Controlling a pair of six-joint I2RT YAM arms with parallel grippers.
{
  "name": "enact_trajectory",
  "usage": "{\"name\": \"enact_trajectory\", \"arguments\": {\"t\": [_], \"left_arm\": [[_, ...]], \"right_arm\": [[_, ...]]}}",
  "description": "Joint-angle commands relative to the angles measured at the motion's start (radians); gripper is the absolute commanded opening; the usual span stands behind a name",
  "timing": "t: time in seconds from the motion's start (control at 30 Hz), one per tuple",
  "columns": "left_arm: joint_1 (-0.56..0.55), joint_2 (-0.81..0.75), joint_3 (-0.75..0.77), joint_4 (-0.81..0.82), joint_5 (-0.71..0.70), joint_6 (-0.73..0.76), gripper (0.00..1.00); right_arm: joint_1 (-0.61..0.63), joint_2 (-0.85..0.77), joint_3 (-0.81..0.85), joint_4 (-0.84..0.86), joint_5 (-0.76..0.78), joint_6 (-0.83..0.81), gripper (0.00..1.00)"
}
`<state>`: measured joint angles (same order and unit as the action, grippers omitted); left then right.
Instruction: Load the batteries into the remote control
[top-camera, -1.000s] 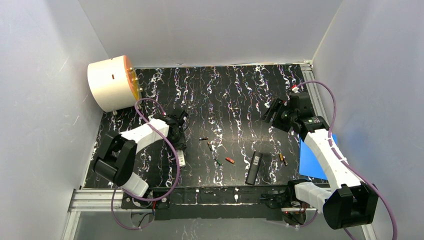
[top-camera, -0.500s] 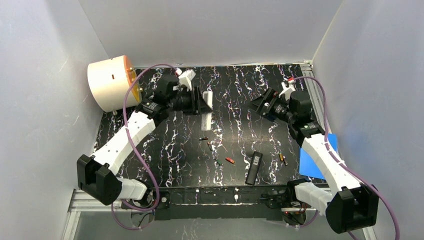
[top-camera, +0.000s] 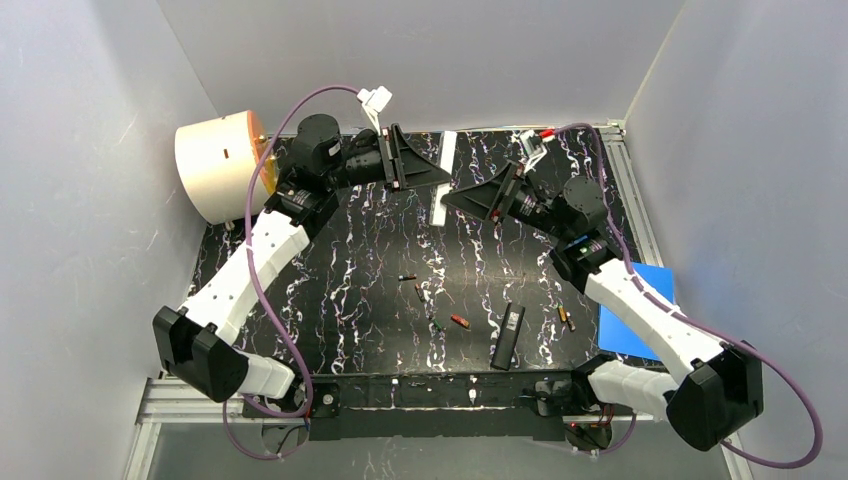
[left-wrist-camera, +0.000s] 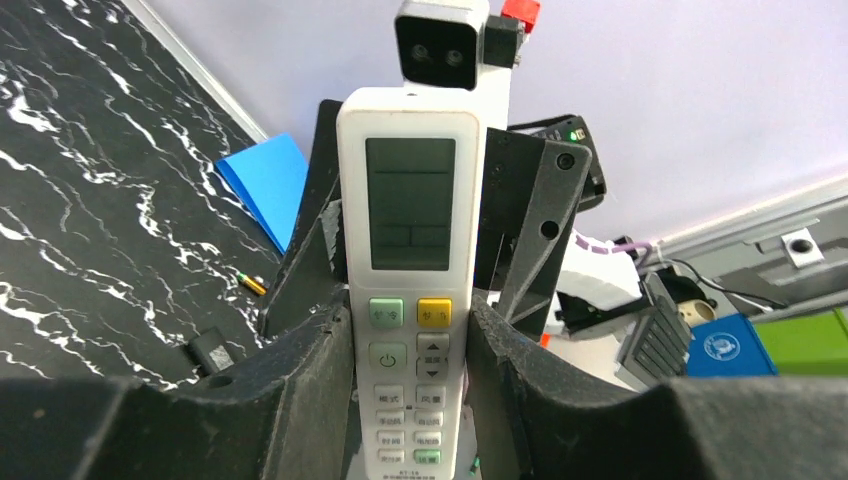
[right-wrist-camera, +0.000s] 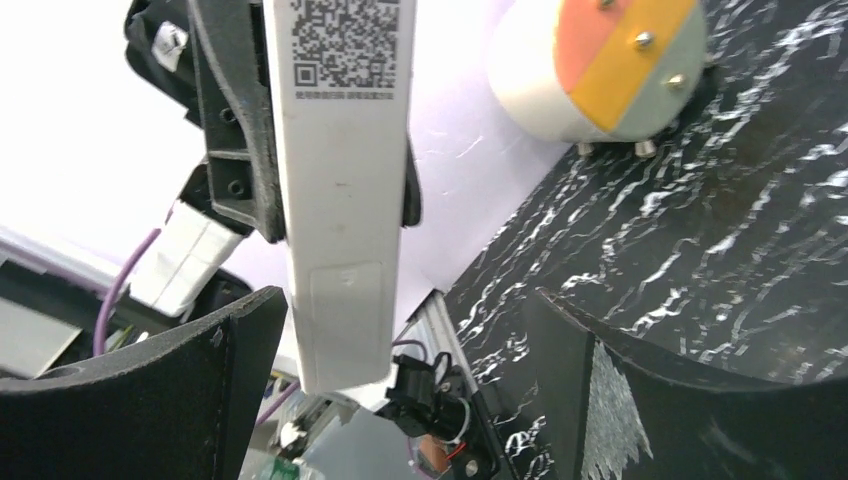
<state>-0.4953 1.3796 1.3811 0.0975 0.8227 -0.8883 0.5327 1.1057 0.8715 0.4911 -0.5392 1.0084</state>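
My left gripper (top-camera: 437, 178) is raised over the back of the table and shut on a white remote control (top-camera: 441, 208), held level on its long edge. In the left wrist view the remote's button face (left-wrist-camera: 408, 250) sits between my jaws (left-wrist-camera: 410, 340). My right gripper (top-camera: 458, 196) is open and faces the remote's back (right-wrist-camera: 340, 200), whose end with the battery cover (right-wrist-camera: 345, 310) is between the open fingers (right-wrist-camera: 400, 400), closer to the left finger (right-wrist-camera: 170, 400). Several small batteries lie on the table: a dark one (top-camera: 406, 277), a green one (top-camera: 437, 325), a red one (top-camera: 459, 321) and a gold one (top-camera: 565, 318).
A black remote (top-camera: 508, 335) lies at the front centre. A blue pad (top-camera: 630, 310) lies at the right edge. A cream drum with an orange face (top-camera: 220, 165) stands at the back left. White walls enclose the black marbled table (top-camera: 330, 300).
My left arm has lifted the white remote from the table's left side up to the back centre. My right arm has swung left and up to face it.
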Motion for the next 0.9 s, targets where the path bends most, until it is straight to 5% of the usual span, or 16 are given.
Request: {"name": "enact_trajectory", "arguments": {"t": [0.0, 0.23, 0.57, 0.67, 0.77, 0.87], "left_arm": [[-0.006, -0.013, 0.046, 0.074, 0.078, -0.067, 0.14], [-0.007, -0.022, 0.055, 0.080, 0.024, -0.059, 0.12], [-0.007, -0.054, 0.026, 0.088, -0.115, -0.075, 0.17], [-0.007, -0.067, 0.017, 0.067, -0.152, -0.065, 0.38], [-0.006, -0.076, 0.056, -0.134, -0.243, 0.020, 0.69], [-0.006, -0.081, 0.102, -0.351, -0.342, 0.125, 0.74]], "right_arm": [[0.032, 0.041, 0.083, 0.105, -0.053, 0.023, 0.98], [0.055, 0.089, 0.119, 0.197, -0.082, 0.071, 0.84], [0.075, 0.137, 0.177, 0.268, -0.143, 0.091, 0.30], [0.076, 0.144, 0.184, 0.213, -0.145, 0.063, 0.20], [0.077, 0.132, 0.256, -0.074, -0.105, -0.177, 0.18], [0.087, 0.137, 0.353, -0.435, -0.006, -0.464, 0.18]]}}
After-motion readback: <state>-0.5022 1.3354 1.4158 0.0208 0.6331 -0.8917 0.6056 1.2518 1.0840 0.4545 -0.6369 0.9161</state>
